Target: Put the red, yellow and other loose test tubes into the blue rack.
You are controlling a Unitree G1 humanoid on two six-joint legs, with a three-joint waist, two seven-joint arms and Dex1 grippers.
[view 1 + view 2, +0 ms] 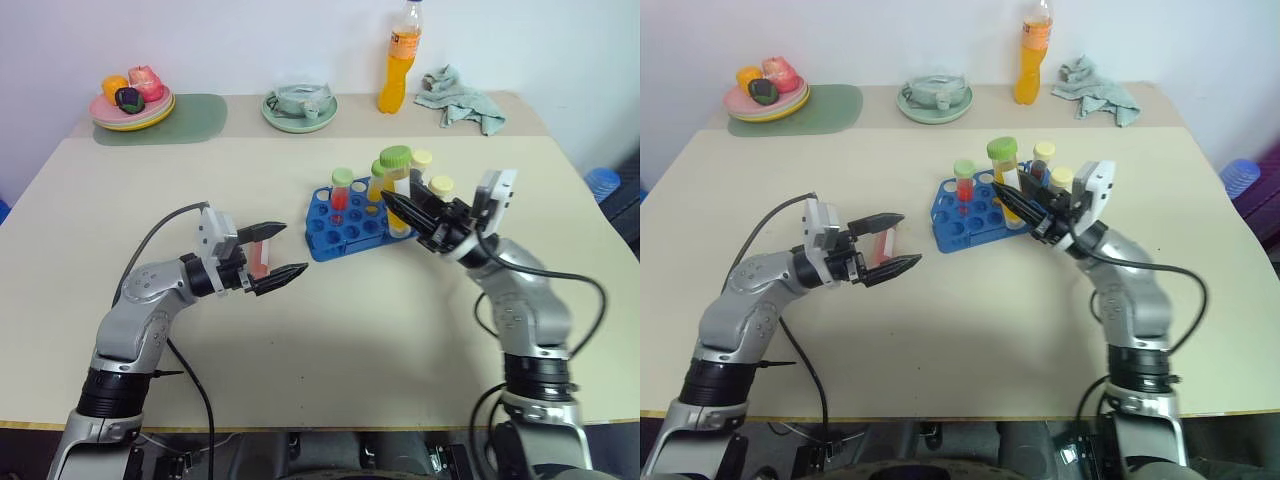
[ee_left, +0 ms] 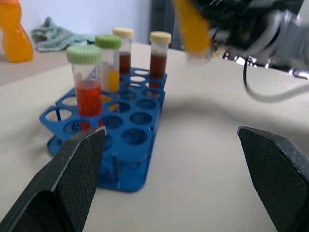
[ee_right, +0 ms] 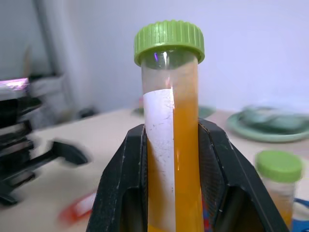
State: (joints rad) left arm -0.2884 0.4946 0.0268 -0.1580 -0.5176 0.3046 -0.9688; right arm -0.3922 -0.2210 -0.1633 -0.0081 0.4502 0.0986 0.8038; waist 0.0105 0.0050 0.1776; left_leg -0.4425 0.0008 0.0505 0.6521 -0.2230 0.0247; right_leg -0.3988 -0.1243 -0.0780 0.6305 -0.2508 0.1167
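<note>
Four tubes are standing in the rack (image 1: 345, 228), mid-table | right gripper (image 1: 398, 212) is clamping a yellow tube (image 3: 173, 145) upright, just over the rack, likely for straight insertion | left gripper (image 1: 283, 252) is waiting nearby, jaws wide, empty

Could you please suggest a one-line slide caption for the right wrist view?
Right gripper clamps an upright yellow-liquid test tube with a green cap, carried above the table.
</note>
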